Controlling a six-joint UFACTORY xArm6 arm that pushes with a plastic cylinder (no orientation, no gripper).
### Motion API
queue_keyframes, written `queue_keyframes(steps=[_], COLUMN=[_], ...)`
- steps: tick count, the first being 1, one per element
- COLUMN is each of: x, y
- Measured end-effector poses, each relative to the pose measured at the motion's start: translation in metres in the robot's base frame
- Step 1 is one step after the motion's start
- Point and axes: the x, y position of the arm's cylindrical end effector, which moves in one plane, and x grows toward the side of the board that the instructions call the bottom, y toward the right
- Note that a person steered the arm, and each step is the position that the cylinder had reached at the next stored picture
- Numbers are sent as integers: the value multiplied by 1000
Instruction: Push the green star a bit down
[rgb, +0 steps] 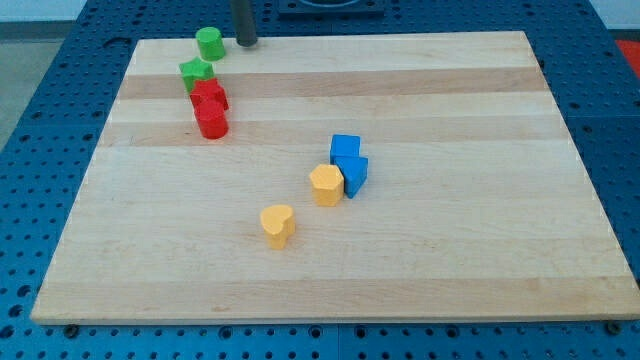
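Note:
The green star lies near the board's top left, touching a red star-like block just below it. A green round block stands just above the green star, close to the board's top edge. My tip is at the top edge of the board, a little to the right of the green round block and up and to the right of the green star, touching neither.
A red round block sits under the red star-like block. Two blue blocks and a yellow hexagonal block cluster near the middle. A yellow heart-like block lies below them. The wooden board rests on a blue perforated table.

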Motion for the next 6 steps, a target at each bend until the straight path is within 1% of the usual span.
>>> queue_keyframes(steps=[1,2,3,4,5,6], x=[9,11,11,39,68,83], y=[-43,-72,-37,1,-11,-37])
